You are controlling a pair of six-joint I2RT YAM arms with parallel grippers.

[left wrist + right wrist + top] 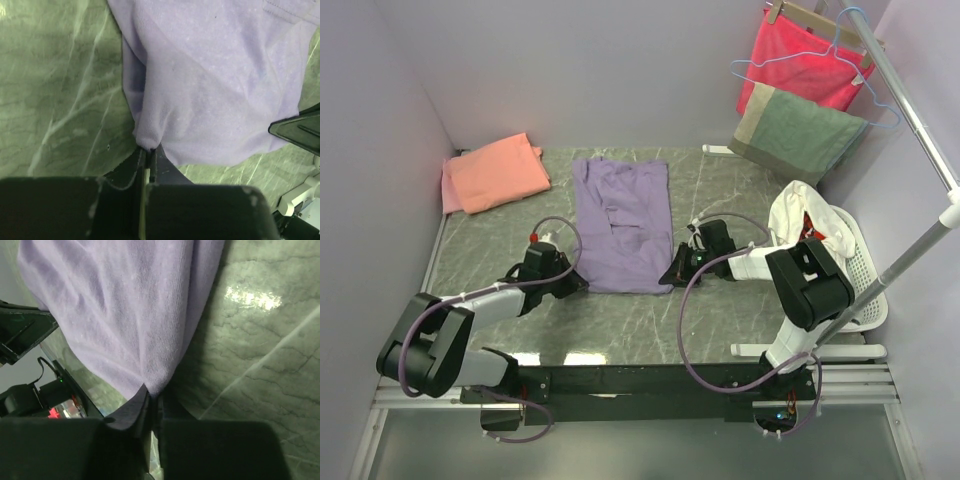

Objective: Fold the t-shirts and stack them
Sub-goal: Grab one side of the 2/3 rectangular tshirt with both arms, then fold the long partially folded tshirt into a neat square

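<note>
The table (pixel 740 180) is carrying everything, and its marble-look top is probably slick, so dragged cloth is likely sliding instead of creasing. The lavender t-shirt (pixel 620 215) is lying mid-table as a long strip, near hem toward the arm bases and far end pointing at the back wall. The salmon-pink t-shirt (pixel 495 172) is sitting folded at the back-left corner, well apart from it. The left gripper (pixel 582 285) is pinching the near-left hem corner, and in its wrist view the jaws are standing nearly together with a nub of purple fabric between them (pixel 148 152). The right gripper (pixel 672 272) is doing the same at the near-right corner, jaws clamped on a gathered point of cloth (pixel 151 395). Main risk: both holds are looking shallow, just the corner tips, so a lift is probably pulling one free and dropping the fold lopsided. It cannot be told whether each pinch is catching every layer; if only the top layer is caught, the strip is likely opening up. Uneven arm speed is probably skewing the hem. Carrying too far risks overshooting the far edge. Lifting too low is likely dragging and bunching the middle.
</note>
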